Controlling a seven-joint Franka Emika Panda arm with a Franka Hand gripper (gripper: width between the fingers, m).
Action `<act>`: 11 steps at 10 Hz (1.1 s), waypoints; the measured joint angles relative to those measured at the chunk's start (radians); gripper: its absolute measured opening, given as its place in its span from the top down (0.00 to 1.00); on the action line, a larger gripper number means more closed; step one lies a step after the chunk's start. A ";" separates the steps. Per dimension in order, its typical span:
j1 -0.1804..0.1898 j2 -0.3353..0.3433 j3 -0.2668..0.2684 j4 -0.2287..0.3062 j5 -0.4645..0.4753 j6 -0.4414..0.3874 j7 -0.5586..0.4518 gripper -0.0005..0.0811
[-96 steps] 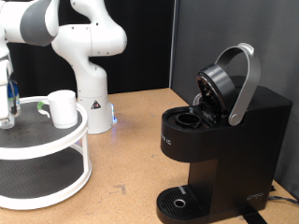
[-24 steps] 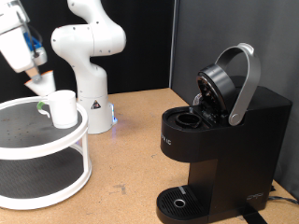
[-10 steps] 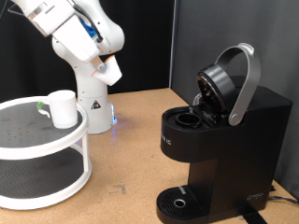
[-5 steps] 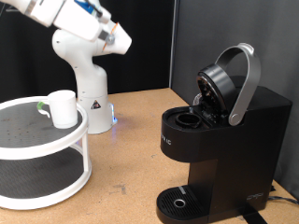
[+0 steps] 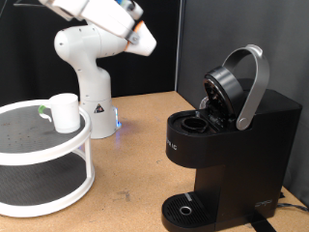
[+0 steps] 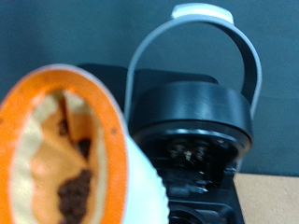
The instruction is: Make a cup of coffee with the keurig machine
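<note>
carried further toward the exterior view's right than half a second ago, the gripper (image 5: 142,37) hangs high in the air with a pod (image 5: 145,41) clamped between its fingers. the keurig machine (image 5: 227,145) stands at right, lid raised, and the white mug (image 5: 64,112) sits on the round two-tier stand (image 5: 43,164) at left. from the wrist, the pod (image 6: 75,149), orange-rimmed, fills the foreground before the open keurig machine (image 6: 192,121).
</note>
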 joint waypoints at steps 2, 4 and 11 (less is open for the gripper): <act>0.011 0.051 0.039 0.026 -0.002 0.061 0.007 0.89; 0.021 0.088 0.064 0.050 0.001 0.074 0.008 0.89; 0.027 0.109 0.111 0.036 0.050 0.157 0.007 0.89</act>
